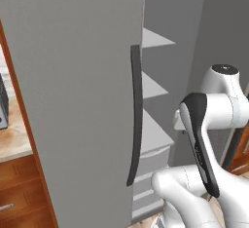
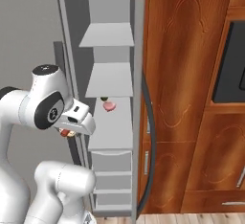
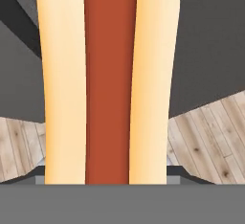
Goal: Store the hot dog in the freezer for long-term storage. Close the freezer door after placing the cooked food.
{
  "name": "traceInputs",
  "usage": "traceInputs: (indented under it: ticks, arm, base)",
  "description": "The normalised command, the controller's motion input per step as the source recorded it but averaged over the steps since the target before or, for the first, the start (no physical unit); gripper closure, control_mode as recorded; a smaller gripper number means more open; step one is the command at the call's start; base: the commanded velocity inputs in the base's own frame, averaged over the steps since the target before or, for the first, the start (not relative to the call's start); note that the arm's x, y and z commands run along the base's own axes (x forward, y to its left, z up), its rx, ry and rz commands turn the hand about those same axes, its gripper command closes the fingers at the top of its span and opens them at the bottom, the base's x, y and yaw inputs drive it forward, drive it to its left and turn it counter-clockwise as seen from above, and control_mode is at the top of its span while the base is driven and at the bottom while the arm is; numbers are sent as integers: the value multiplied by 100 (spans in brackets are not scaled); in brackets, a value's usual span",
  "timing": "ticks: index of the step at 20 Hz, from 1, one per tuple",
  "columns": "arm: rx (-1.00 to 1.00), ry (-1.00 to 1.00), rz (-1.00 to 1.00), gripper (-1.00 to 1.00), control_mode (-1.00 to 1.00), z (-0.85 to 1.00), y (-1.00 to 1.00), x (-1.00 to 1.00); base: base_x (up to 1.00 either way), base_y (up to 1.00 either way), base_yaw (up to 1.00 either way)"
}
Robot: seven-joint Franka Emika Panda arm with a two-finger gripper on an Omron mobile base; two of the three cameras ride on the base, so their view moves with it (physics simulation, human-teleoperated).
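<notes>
The hot dog [image 3: 107,74], a red-brown sausage in a tan bun, stands very close in the hand view and runs along it. In the right base view my gripper [image 2: 67,133] is shut on the hot dog [image 2: 65,132], just left of and in front of the freezer [image 2: 109,82] and its open grey shelves, about level with the shelf above the drawers. The freezer door [image 2: 139,74] stands open, seen edge-on, with its dark handle [image 2: 151,137] curving down. The fingertips are hidden by the bun.
A small pink food item [image 2: 109,105] lies on the lowest shelf. The wider left grey door [image 1: 73,100] is shut, its handle [image 1: 136,115] dark. Brown wooden cabinets [image 2: 191,98] stand right of the open door. Grey drawers [image 2: 111,165] sit below the shelves.
</notes>
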Motion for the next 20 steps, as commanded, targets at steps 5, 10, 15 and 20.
traceInputs:
  ticks: [5, 10, 15, 20]
  arm:
    - [0, 0, 0, 100, 100, 0, 0, 0]
    - [0, 0, 0, 100, 100, 0, 0, 0]
    - [0, 0, 0, 100, 100, 0, 0, 0]
    - [0, 0, 0, 100, 100, 0, 0, 0]
  base:
    - [52, 0, -6]
    - [30, -17, 0]
    - [17, -29, 0]
    - [8, -24, 0]
